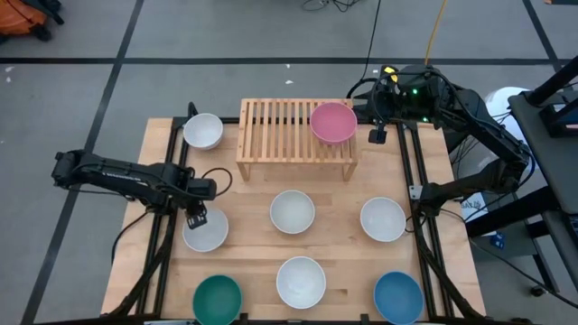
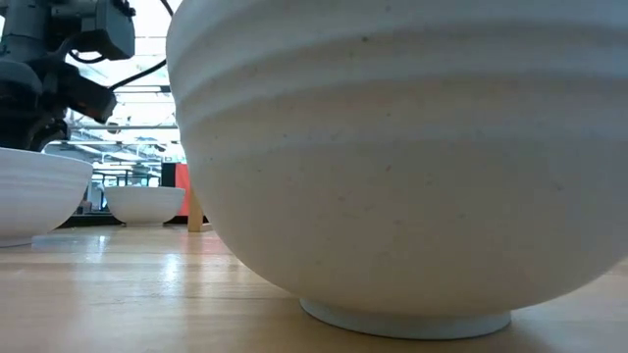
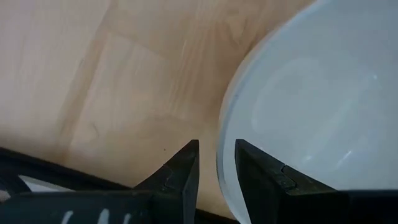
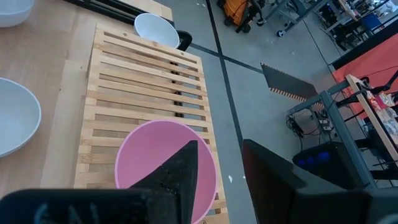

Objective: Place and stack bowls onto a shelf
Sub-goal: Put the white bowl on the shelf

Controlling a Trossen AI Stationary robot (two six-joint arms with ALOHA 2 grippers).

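Left end effector (image 1: 200, 219), fingers spread astride white bowl (image 1: 205, 229) rim, lower left of frame; thin pinch, bowl may slip/tip.

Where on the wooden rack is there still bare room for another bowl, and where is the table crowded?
The light wooden slatted shelf is bare across its left and middle; only the pink bowl sits at its right end. The table in front is crowded with white bowls; the left gripper straddles the rim of one white bowl.

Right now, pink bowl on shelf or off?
On. The pink bowl sits upright on the shelf, at its right end.
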